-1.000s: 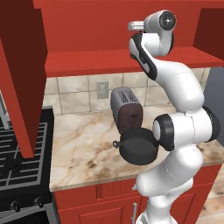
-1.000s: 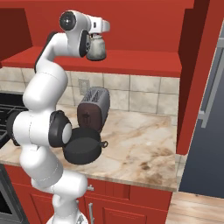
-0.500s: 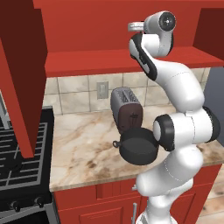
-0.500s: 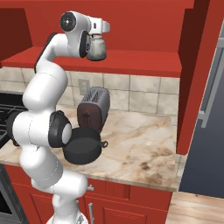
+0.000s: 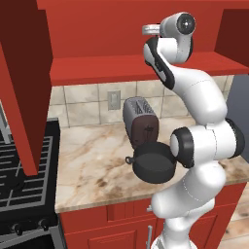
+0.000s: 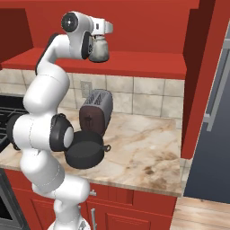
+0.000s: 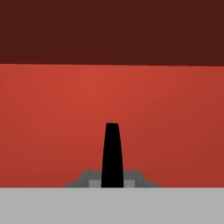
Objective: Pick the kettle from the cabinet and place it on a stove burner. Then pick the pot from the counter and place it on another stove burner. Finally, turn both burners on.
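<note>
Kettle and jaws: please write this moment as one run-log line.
stage: kettle pick | jaws: shut on small silvery grey-green kettle, at its black handle | kettle: on red cabinet shelf | dark round pot: on counter

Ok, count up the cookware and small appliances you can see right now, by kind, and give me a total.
Kettle: 1, up in the red cabinet, under the gripper
Pot: 1, on the counter
Toaster: 1, on the counter behind the pot
Total: 3
</note>
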